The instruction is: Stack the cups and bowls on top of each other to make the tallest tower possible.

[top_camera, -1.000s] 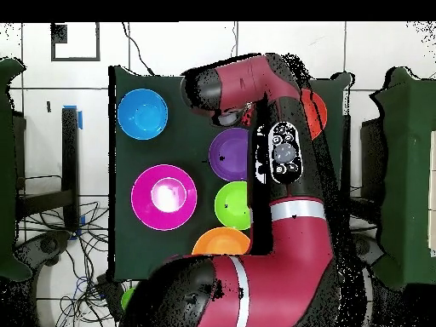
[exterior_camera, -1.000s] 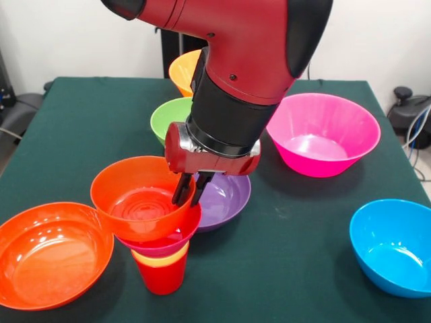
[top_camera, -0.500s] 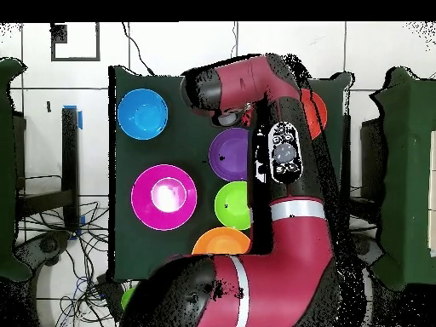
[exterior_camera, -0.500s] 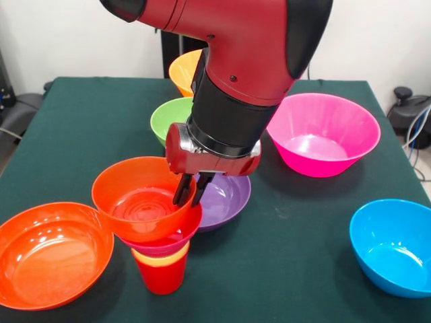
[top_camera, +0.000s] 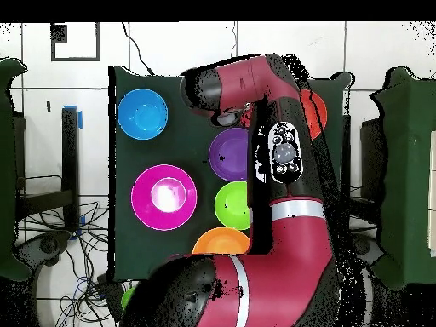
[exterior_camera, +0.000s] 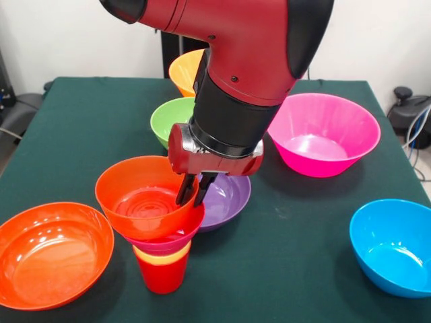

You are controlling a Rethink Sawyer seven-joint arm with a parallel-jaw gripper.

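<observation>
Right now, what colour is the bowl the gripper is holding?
Orange, on top of the tower; the front view shows it best.

The arm (top_camera: pixel 285 162) covers the right part of the table (top_camera: pixel 183 238). Left of it lie a blue bowl (top_camera: pixel 142 113), magenta bowl (top_camera: pixel 163 197), purple bowl (top_camera: pixel 228 154), green bowl (top_camera: pixel 230 205) and orange bowl (top_camera: pixel 220 242). An orange-red rim (top_camera: pixel 317 112), probably another bowl, shows beyond the arm.
</observation>
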